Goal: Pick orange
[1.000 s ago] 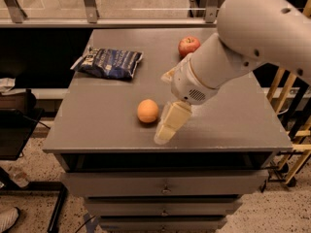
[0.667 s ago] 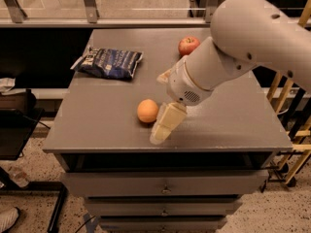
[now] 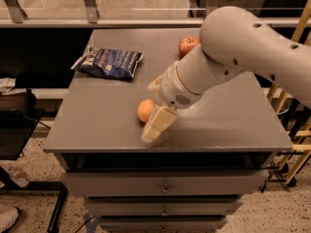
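The orange (image 3: 144, 110) lies on the grey cabinet top (image 3: 107, 125), near its front edge. My gripper (image 3: 150, 112) hangs from the big white arm (image 3: 243, 47), which reaches in from the right. It is low over the top, right at the orange. The gripper is open. One cream finger (image 3: 157, 124) slants down to the surface just right of and in front of the orange. The other finger (image 3: 154, 84) shows behind it. The orange sits between them, and I cannot tell whether they touch it.
A red apple (image 3: 187, 45) sits at the back of the top, partly behind the arm. A dark blue chip bag (image 3: 111, 62) lies at the back left. Drawers are below the front edge. A wooden frame (image 3: 291, 130) stands to the right.
The arm has moved left, bringing the gripper's front finger from right of the orange to right beside it. The orange, apple and bag have not moved.
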You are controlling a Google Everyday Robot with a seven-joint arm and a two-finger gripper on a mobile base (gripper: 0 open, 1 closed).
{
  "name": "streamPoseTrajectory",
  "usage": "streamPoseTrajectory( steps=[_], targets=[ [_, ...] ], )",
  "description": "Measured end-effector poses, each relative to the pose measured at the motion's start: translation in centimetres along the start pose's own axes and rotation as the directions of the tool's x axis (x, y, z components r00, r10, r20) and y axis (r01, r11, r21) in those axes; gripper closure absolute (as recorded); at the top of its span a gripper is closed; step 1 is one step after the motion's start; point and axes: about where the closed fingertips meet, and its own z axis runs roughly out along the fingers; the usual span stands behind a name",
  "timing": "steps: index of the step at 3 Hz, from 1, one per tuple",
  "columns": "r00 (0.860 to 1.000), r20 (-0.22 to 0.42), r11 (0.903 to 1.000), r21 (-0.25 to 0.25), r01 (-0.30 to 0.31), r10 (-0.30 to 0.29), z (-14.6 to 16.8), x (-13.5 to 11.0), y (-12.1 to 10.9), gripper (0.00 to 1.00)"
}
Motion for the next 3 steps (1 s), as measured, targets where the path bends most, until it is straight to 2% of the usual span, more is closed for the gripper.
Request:
streamPoseTrajectory(
  steps=[2, 3],
  targets=[
    [1.0, 0.024, 0.9999, -0.007, -0.015, 0.015, 1.2, 1.3, -0.1, 0.62],
    [0.997, 0.074, 0.9999, 0.015, -0.002, 0.001, -0.1, 0.9, -0.9, 0.85]
  ],
)
